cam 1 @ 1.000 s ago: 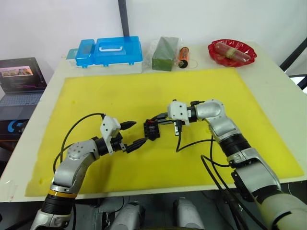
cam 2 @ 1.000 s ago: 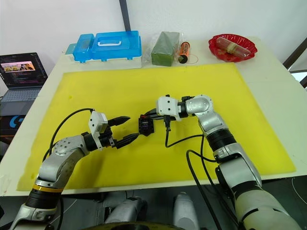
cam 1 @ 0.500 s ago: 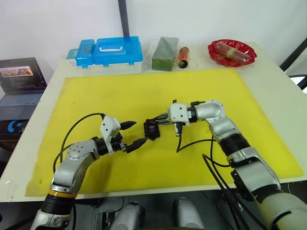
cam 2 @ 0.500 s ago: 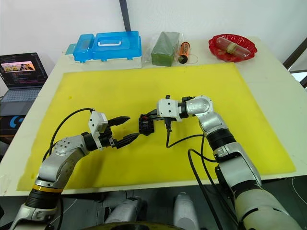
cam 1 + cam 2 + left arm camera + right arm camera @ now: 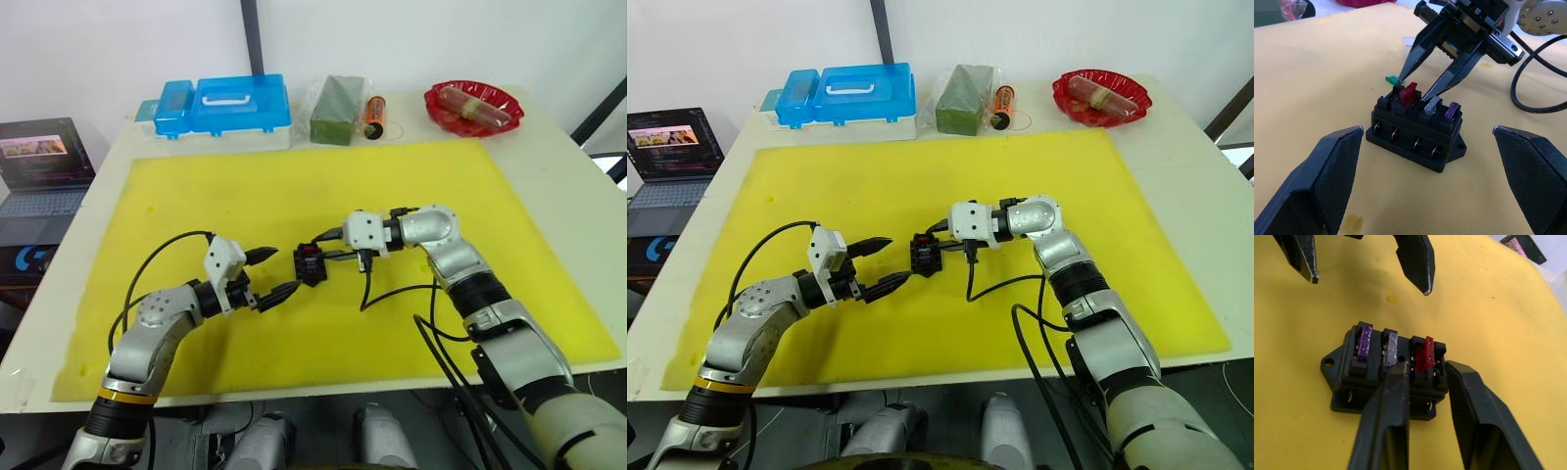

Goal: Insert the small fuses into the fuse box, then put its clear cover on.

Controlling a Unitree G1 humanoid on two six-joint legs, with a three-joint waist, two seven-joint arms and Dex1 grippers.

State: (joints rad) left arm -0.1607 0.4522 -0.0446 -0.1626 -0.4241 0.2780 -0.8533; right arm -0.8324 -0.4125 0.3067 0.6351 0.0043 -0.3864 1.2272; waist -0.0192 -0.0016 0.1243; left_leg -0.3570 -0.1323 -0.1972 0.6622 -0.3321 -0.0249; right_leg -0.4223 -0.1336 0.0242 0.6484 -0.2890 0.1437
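We find no text, label, brand, number or sign that we can read anywhere here. The laptop screen (image 5: 36,147) beside the counter (image 5: 549,147) shows coloured patches too small for us to make out. The orange cylinder (image 5: 374,110) near the blue case (image 5: 225,103) carries dark markings, but we cannot read them.
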